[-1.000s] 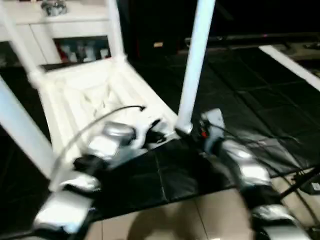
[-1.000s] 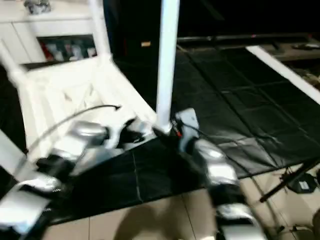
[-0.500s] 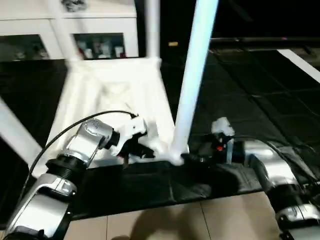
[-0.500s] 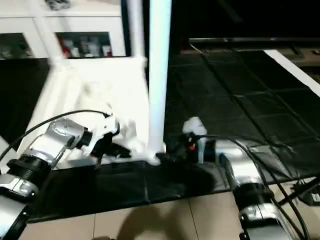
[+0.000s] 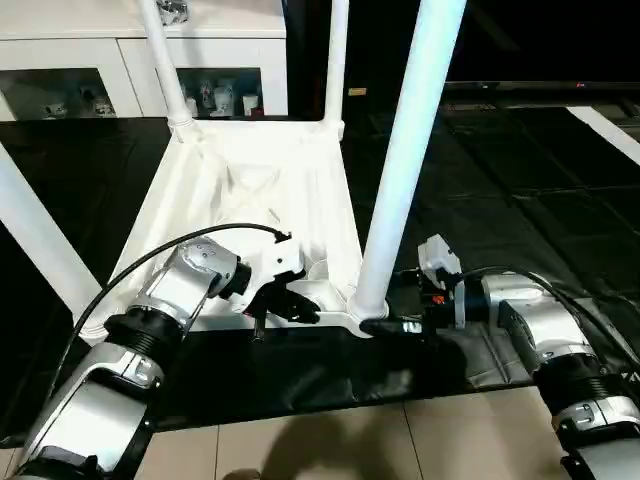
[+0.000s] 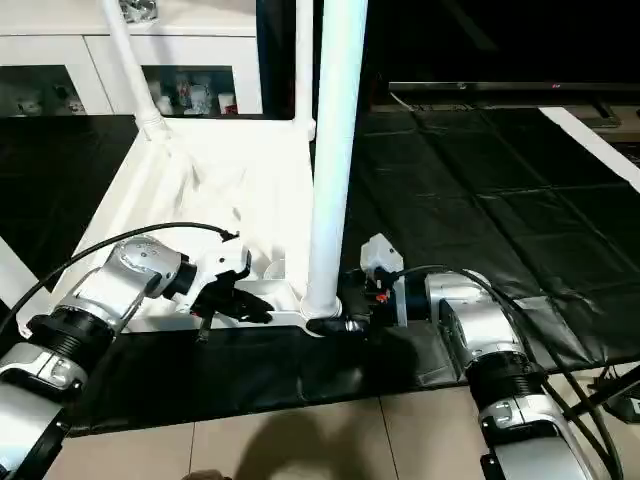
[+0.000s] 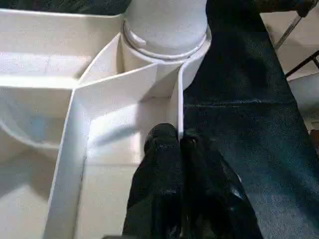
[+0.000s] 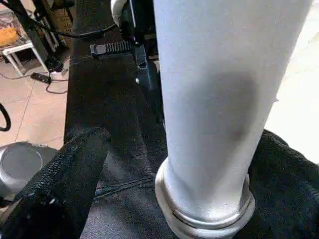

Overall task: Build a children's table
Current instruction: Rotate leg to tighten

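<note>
Centre frame: left gripper (image 7: 179, 144) is pinching the children's table (image 5: 250, 180) rim; right gripper (image 5: 392, 326), fingers spread, is flanking the nearest leg (image 5: 400, 180).

legs (image 5: 405, 170) upright on tabletop (image 5: 250, 190); cabinet (image 5: 120, 50) behind

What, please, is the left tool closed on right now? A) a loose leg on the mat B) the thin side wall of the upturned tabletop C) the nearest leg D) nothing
B: the left tool pinches the thin wall of the tabletop, just short of the nearest leg.
</note>
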`<state>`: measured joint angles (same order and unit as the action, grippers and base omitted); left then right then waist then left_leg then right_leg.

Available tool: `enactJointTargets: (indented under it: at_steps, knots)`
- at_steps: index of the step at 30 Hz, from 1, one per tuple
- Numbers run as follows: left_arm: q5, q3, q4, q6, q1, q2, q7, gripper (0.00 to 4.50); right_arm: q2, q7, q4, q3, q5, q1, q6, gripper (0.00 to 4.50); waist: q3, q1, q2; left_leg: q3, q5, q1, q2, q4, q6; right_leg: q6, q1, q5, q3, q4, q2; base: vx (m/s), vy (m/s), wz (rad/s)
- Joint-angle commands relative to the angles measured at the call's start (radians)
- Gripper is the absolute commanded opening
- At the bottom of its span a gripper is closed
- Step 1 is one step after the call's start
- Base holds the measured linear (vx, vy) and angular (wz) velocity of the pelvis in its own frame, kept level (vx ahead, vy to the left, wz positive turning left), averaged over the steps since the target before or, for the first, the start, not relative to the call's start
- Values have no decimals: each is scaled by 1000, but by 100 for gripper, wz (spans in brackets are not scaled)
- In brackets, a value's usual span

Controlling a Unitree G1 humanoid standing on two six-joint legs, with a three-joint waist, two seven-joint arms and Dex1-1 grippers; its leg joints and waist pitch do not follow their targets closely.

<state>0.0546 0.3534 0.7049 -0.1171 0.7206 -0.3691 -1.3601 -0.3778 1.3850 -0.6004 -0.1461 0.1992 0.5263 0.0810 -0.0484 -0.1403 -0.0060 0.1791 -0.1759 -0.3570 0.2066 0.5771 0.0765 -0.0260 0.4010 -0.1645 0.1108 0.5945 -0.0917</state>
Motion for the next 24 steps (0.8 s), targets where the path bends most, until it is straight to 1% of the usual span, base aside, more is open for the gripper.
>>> enactJointTargets:
  at_steps: [1, 2, 4, 10, 11, 12, 13, 15, 18, 21, 24]
  knots:
    - [7, 7, 17, 16, 19, 7, 8, 27, -15, 18, 0, -4, -2, 13, -9, 450, 69, 7, -9, -4, -175, 5, 33, -60, -57, -177, -54, -270, -56, -67, -65, 0, 0, 0]
    - [-1, -1, 24, 12, 20, 11, 8, 27, -16, 19, 0, -4, -2, 12, -10, 450, 69, 7, -9, -2, -169, 5, 32, -59, -60, -183, -53, -254, -55, -66, -64, 0, 0, 0]
    - [-8, -6, 29, 10, 21, 14, 8, 27, -17, 20, 0, -4, -3, 11, -12, 450, 68, 6, -9, -2, -172, 5, 31, -58, -63, -187, -53, -256, -55, -67, -64, 0, 0, 0]
    - [-8, -11, 59, 41, 27, 22, 13, 27, -17, 23, -6, -6, -6, 11, -24, 450, 67, 5, -8, -3, -179, 5, 32, -59, -62, -183, -53, -271, -54, -68, -64, 0, 0, 0]
    - [-7, -13, 63, 47, 28, 23, 18, 27, -18, 24, -7, -7, -6, 11, -25, 450, 68, 5, -9, -2, -177, 5, 31, -58, -62, -182, -54, -267, -55, -68, -65, 0, 0, 0]
    - [-9, -12, 65, 44, 29, 23, 10, 16, -18, 25, -8, -8, -6, 12, -27, 450, 68, 5, -9, -2, -174, 4, 31, -58, -62, -183, -54, -263, -55, -67, -65, 0, 0, 0]
    - [-9, -11, 67, 43, 29, 23, 5, 16, -18, 25, -9, -9, -7, 11, -28, 450, 68, 5, -11, -2, -173, 4, 32, -58, -63, -183, -54, -264, -55, -67, -65, 0, 0, 0]
    - [-9, -13, 73, 43, 31, 24, 5, 16, -19, 26, -10, -10, -7, 12, -29, 450, 68, 5, -10, -3, -175, 4, 32, -58, -64, -183, -54, -268, -54, -67, -65, 0, 0, 0]
    - [-5, -12, 94, 63, 37, 23, 10, 16, -17, 31, -20, -17, -13, 17, -31, 450, 67, 4, -12, -3, -174, 3, 31, -58, -65, -180, -54, -275, -54, -68, -65, 0, 0, 0]
    - [4, 2, 90, 97, 31, 12, -21, 16, -12, 29, -45, -21, -20, 31, -39, 450, 66, 5, -11, -3, -190, 4, 32, -59, -59, -173, -52, -304, -54, -71, -66, 0, 0, 0]
    - [-1, 15, 76, 133, 21, 2, -75, 16, -6, 36, -83, -20, -22, 51, -55, 450, 68, 5, -11, -3, -184, 4, 33, -58, -58, -175, -53, -294, -55, -69, -67, 0, 0, 0]
